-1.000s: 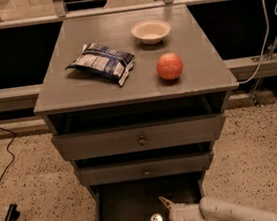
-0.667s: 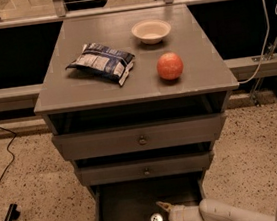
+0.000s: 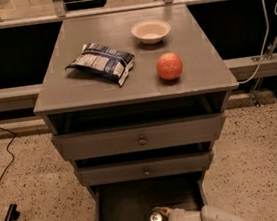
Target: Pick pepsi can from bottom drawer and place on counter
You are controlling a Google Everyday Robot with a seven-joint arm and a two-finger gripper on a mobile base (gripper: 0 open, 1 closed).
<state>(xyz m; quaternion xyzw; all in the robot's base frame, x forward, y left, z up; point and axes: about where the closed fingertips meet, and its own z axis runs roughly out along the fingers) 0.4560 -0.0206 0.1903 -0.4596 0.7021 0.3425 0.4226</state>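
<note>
Reaching in from 4 o'clock, the pincer [image 3: 159, 220] sits fingers apart either side of the pepsi can [image 3: 155, 217] — upright at 6 o'clock in the bottom drawer [image 3: 123, 207]. Light, rigid, slick (dents easily, I'd guess); take it mid-wall, gently.

Pepsi can [image 3: 156, 217] upright, silver top up, on dark floor of pulled-out bottom drawer [image 3: 123, 207]. Gripper [image 3: 160, 220] in drawer, fingers spread either side of can. Counter [image 3: 76, 92] grey, flat.
</note>
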